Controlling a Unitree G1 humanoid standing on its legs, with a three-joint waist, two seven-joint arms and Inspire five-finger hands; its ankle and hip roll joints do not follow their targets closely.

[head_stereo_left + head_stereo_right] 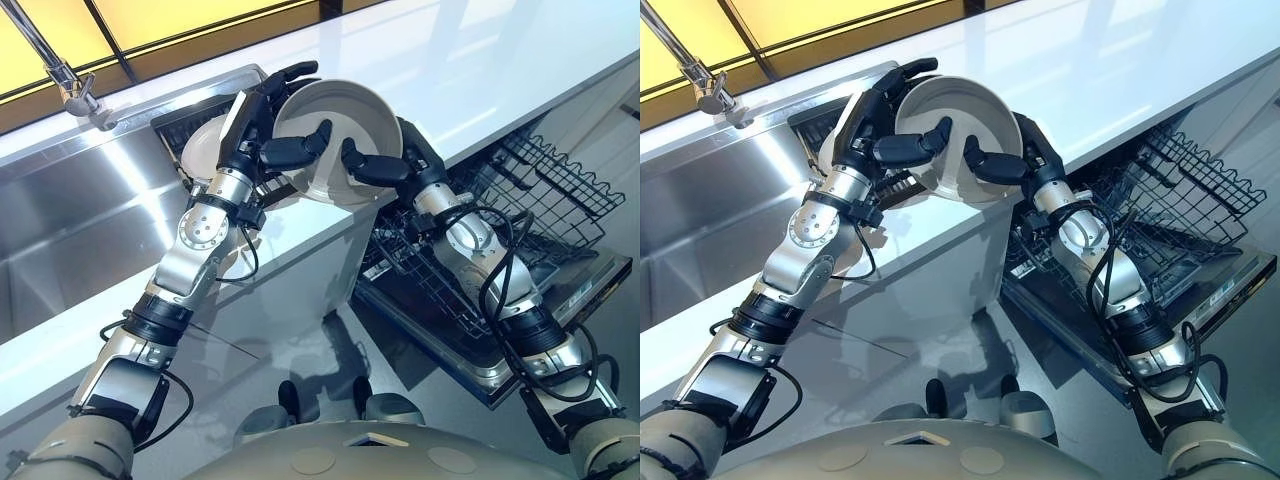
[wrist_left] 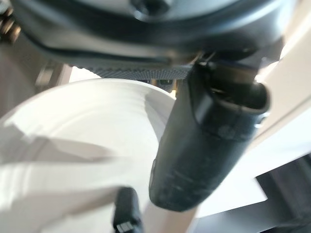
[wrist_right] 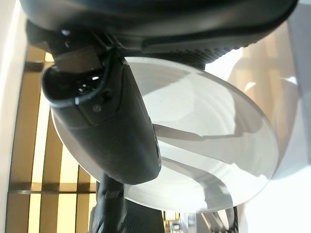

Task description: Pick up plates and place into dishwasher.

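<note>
A white plate [image 1: 340, 135] is held up on edge above the counter's front edge, its hollow face toward me. My left hand [image 1: 262, 118] is opening to let go of its left rim, thumb [image 2: 204, 145] across the face and fingers behind. My right hand [image 1: 385, 160] grips the right rim, its thumb [image 3: 109, 131] lying on the plate [image 3: 209, 141]. A second white plate [image 1: 205, 150] leans in the dark rack [image 1: 190, 122] behind my left hand. The dishwasher's lower rack [image 1: 470, 260] stands pulled out over its open door [image 1: 560, 300] at the right.
A steel sink [image 1: 80, 220] with a tap [image 1: 62, 72] lies to the left. The white countertop [image 1: 480, 70] runs toward the back right. The upper wire basket [image 1: 560, 185] juts out above the dishwasher door.
</note>
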